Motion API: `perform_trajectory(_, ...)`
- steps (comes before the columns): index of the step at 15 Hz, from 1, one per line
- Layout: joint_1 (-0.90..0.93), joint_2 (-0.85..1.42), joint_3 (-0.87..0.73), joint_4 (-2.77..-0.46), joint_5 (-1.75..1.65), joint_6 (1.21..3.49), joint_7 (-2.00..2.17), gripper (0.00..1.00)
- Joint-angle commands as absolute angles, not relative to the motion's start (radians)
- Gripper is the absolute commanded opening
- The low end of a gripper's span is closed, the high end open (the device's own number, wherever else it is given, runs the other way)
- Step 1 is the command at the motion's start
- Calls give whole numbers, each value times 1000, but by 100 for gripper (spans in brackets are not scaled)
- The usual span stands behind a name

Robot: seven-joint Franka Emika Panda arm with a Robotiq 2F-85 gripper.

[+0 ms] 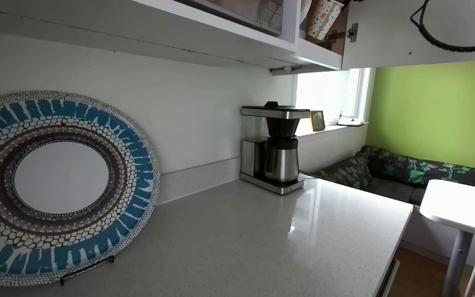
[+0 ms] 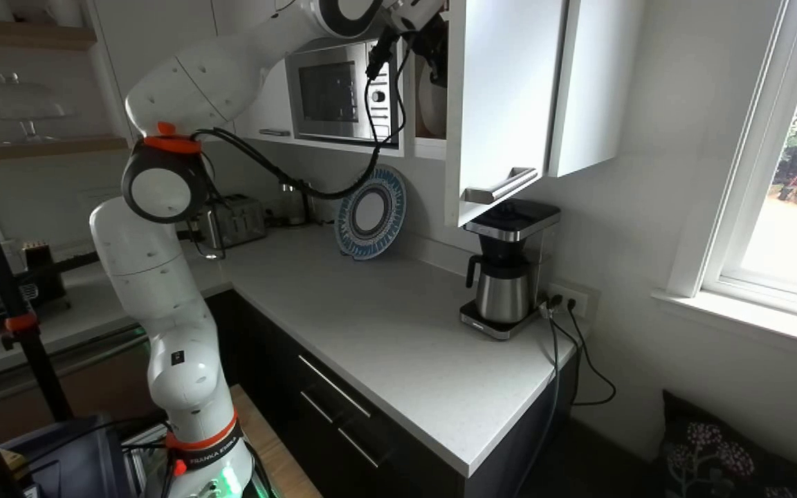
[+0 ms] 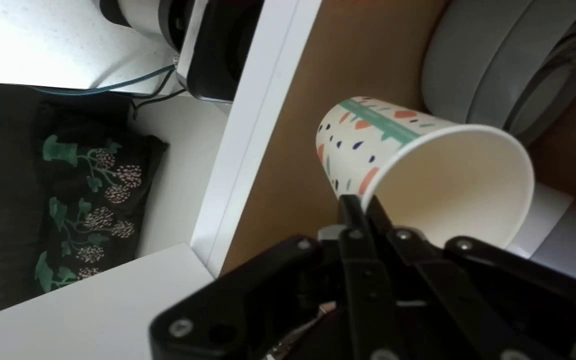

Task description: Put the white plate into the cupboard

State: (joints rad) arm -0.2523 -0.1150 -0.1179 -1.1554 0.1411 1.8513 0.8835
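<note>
- In an exterior view, your speckled paper cup (image 1: 324,18) leans inside the cupboard (image 1: 320,53); the top edge cuts off whatever holds it.
- In an exterior view, the open door (image 2: 502,90) hides that cup, yet you see what is probably the white plate (image 2: 432,107) inside.
- Only the wrist view shows your gripper (image 3: 363,202) pinching the cup's rim; setting the cup down and withdrawing seem left to do.
</note>
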Motion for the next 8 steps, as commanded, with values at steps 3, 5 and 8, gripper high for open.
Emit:
perform_trajectory(3, -252, -11, -120, -1029, 192, 1837, 915, 1)
perform_trajectory(5, -253, 8, -119, -1005, 193, 1822, 920, 1)
perform_trajectory(8, -255, 31, -119, -978, 185, 1793, 932, 1)
